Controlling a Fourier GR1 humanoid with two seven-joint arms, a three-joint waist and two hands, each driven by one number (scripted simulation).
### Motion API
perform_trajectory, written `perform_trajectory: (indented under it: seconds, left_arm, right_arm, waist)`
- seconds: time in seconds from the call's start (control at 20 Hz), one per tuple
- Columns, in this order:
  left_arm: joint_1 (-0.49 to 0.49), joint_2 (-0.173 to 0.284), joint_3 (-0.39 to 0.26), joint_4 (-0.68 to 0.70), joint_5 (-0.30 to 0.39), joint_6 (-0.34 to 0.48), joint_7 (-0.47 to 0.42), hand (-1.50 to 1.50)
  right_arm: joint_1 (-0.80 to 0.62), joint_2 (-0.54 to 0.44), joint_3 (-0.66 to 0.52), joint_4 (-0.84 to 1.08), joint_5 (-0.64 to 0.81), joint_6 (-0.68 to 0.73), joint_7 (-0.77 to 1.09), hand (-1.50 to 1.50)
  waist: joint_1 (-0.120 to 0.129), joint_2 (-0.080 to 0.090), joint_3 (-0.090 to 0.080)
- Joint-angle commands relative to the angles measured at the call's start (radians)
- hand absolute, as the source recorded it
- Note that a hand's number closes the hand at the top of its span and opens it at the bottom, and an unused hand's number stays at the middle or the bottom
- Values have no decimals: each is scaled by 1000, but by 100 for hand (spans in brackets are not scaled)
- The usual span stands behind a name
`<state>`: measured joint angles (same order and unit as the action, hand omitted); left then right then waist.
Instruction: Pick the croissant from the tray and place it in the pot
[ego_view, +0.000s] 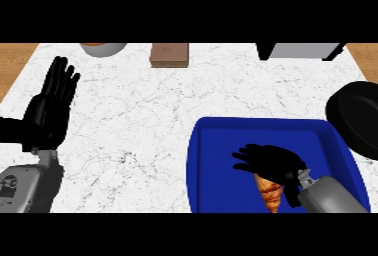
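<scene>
Right hand (269, 162): I see it low over the blue tray (221, 150), forearm entering from the lower right edge and angled up-left. Fingers reach out to the left past the wide upper end of the croissant (270, 194); the palm hides that end, so I cannot tell how far, if at all, the fingers wrap beneath, or whether there is a closed hold on it.

Croissant: lies inside the tray, near its lower edge, narrow tip pointing toward me and showing clear below the hand.

Left hand (50, 102): I note it at the left side of the desk (162, 100), flat and open, fingers straight and pointing away from me, holding nothing, resting above its grey forearm.

Tray: sits at the lower right of the desk, its near edge cut by the view's lower border; bare blue floor shows above and to the left of the right hand.

Pot (358, 117): black, round, just beside the tray's upper right corner, partly cut off by the right edge.

Far edge: a grey bowl (102, 48), a brown block (169, 54) and a grey box (299, 50) stand in a row.

Open room: I count a wide bare stretch of white marble between the left hand and the tray.
</scene>
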<state>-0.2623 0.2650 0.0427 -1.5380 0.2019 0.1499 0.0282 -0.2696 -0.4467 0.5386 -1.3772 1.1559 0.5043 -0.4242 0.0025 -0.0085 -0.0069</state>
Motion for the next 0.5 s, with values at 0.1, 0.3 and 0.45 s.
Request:
perform_trajectory:
  seconds: [0.1, 0.3, 0.45]
  left_arm:
    - [-24, -19, -28, -39, -46, 44, 58, 0]
    - [-92, -18, 5, 36, -17, 19, 46, 0]
    - [-14, -31, 5, 0, -24, 15, -1, 0]
  right_arm:
    - [44, 30, 95, 21, 58, -98, -97, 150]
    - [14, -4, 69, 74, 56, -145, -181, 150]
    - [79, 18, 103, 54, 97, -187, -150, 150]
  waist:
    - [0, 8, 8]
    - [-4, 12, 7]
    - [-1, 9, 7]
